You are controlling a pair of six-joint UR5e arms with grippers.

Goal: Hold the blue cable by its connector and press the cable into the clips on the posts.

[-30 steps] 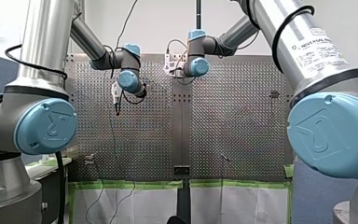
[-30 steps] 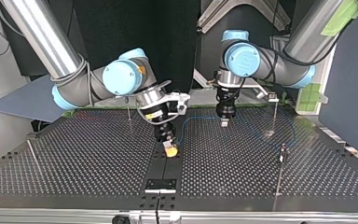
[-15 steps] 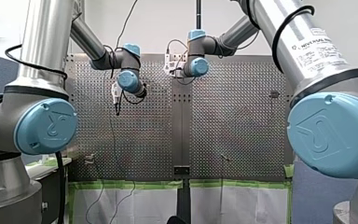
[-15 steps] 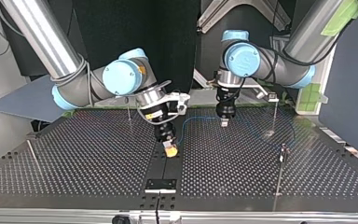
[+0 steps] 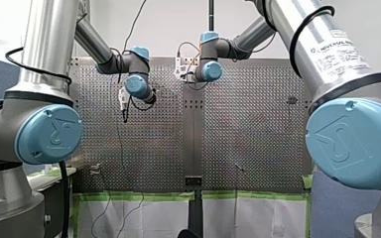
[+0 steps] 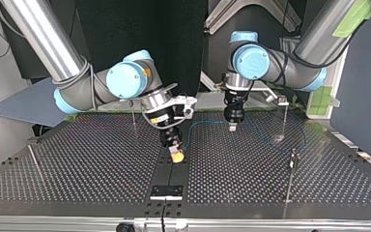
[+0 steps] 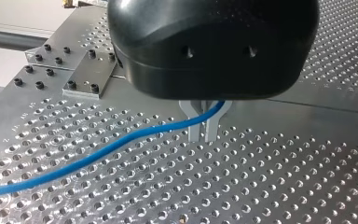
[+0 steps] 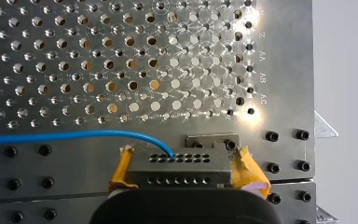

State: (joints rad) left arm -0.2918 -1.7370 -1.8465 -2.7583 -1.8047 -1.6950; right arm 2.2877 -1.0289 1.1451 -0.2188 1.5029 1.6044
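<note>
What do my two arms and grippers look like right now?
My left arm and my right arm are silver tubes with light blue joint caps, each looped by a black cable. My right arm bears a Universal Robots label. My left gripper has a rounded black housing and pale metal fingers. My right gripper is black with yellow pads.

Blue cable (image 6: 207,122) strung low across the perforated table (image 6: 77,164)
My right gripper (image 6: 176,155), yellow-padded, hangs at centre frame over the dark middle strip (image 6: 166,180); the cable arcs from it to my left gripper (image 6: 232,127), right of centre, then lies looped near a thin post (image 6: 285,118) at the right.
</note>
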